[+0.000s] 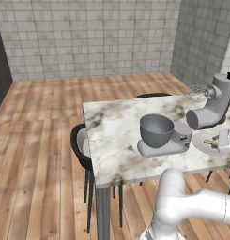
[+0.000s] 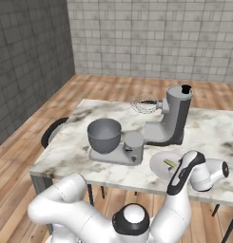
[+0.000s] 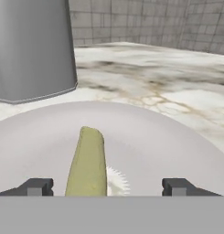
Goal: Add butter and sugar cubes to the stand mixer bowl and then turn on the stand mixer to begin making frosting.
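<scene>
Lying on the white plate [image 3: 186, 151], the butter [image 3: 87, 164] is a small pale yellow-green stick, its long axis running away from the hand camera and its near end between the two finger tips; the gripper [image 3: 106, 186] stands wide, one tip on either side of the stick with clear gaps, gripping nothing. In the left base view the butter [image 1: 210, 142] shows as a thin sliver on the plate [image 1: 201, 140] at the table's near right, with the white hand just beside it; in the right base view the plate [image 2: 158, 167] sits in front of the mixer [image 2: 171, 121], partly behind the arm. I judge the stick light, soft and rather slippery; it would dent or smear under a hard squeeze, so a gentle close across its narrow width, near the middle of its length, seems the best hold; the tips are already lined up for that, though the stick sits closer to the left-hand tip in the hand view. Beside the butter a small white toothed shape lies on the plate; what it is I cannot tell. The bowl [image 2: 104, 134] stands on the mixer's flat base, well apart from the plate to its left, open and seemingly with nothing in it; the mixer head is tilted back with the whisk [image 2: 144, 106] lifted clear, so the way down into the bowl looks free. Sugar cubes I cannot pick out; the marble table [image 1: 111, 136] carries everything.
</scene>
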You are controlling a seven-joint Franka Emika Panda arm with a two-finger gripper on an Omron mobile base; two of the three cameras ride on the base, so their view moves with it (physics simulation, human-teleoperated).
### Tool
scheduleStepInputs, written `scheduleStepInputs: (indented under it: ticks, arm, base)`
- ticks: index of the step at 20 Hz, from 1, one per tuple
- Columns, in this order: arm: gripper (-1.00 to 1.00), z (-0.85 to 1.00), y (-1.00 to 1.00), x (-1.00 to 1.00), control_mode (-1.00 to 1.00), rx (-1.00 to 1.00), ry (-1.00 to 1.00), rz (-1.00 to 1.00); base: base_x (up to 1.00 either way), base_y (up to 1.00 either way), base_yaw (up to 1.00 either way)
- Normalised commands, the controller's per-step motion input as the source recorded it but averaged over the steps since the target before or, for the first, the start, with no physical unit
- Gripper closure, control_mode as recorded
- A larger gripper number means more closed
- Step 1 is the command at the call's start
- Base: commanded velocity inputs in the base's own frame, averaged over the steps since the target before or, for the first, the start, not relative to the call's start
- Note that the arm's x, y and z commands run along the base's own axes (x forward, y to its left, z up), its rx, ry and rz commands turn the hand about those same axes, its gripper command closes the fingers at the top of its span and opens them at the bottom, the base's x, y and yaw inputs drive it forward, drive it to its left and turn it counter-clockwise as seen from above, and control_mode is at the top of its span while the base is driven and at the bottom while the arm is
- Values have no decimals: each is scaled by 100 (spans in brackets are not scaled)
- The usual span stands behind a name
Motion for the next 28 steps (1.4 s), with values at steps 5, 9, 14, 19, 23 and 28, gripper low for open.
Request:
scheduleStepInputs:
  ticks: [5, 9, 14, 19, 23, 28]
  arm:
    - [100, -33, -1, 0, -100, -4, 0, 0]
    - [100, -14, -5, -1, -100, -1, 0, 0]
    - [100, 0, -12, -9, -100, 0, -1, 0]
    - [100, 63, -16, -51, -100, 1, -9, 0]
    - [100, 100, -17, -81, -100, 3, -9, 0]
    - [100, 84, -16, -91, -100, 0, 0, -4]
  base:
    - [0, 0, 0]
    - [0, 0, 0]
    - [0, 0, 0]
    - [0, 0, 0]
    - [0, 0, 0]
    - [0, 0, 0]
